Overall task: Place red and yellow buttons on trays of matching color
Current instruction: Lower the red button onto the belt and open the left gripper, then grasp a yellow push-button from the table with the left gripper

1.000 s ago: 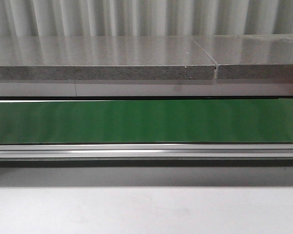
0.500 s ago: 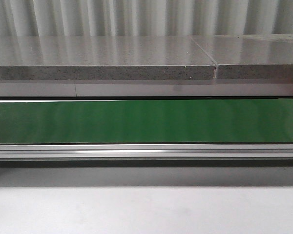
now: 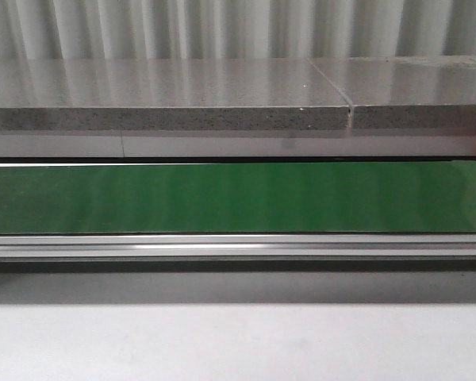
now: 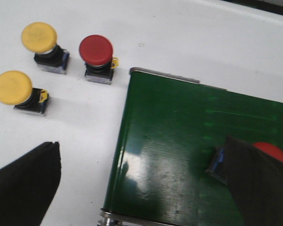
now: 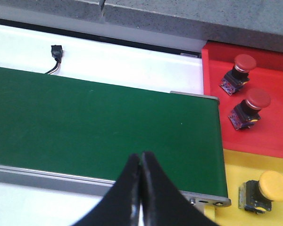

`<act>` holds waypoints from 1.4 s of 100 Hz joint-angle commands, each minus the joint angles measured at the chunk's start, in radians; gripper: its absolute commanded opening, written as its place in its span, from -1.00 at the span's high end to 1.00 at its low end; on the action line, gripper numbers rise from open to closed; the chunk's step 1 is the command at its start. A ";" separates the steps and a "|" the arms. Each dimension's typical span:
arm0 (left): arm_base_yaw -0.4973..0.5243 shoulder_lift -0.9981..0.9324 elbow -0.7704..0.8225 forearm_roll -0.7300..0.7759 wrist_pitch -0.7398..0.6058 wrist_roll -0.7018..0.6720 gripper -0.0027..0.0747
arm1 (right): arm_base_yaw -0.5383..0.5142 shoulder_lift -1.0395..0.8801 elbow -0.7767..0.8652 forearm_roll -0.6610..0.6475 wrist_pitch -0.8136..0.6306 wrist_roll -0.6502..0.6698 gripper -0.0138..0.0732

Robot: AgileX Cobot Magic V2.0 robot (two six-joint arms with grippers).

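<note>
One red button (image 4: pixel 271 151) on belt—behind spread left fingers (image 4: pixel 254 188), right fingers (image 5: pixel 140 188) closed.

Belt (image 3: pixel 238 197): plain green. Red tray (image 5: pixel 273 127): two red buttons (image 5: pixel 239 70). Yellow tray (image 5: pixel 254 165): one yellow button (image 5: pixel 269 188). By my left black fingers (image 4: pixel 26 186): two yellow, one red (image 4: pixel 96 56); another, apparently red (image 4: pixel 271 151), half-hidden.

Front camera faces the green belt (image 3: pixel 238 197) level; both wrist cameras overlook its ends.
</note>
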 commanded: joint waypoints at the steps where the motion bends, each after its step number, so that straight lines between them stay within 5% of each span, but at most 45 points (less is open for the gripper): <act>1: 0.034 0.004 -0.017 -0.018 -0.067 -0.010 -0.77 | 0.002 -0.005 -0.024 -0.009 -0.067 -0.006 0.84; 87: 0.192 0.327 -0.029 0.009 -0.185 -0.035 -0.77 | 0.002 -0.005 -0.024 -0.009 -0.067 -0.006 0.84; 140: 0.203 0.538 -0.292 0.031 -0.153 -0.035 -0.77 | 0.002 -0.005 -0.024 -0.009 -0.067 -0.006 0.84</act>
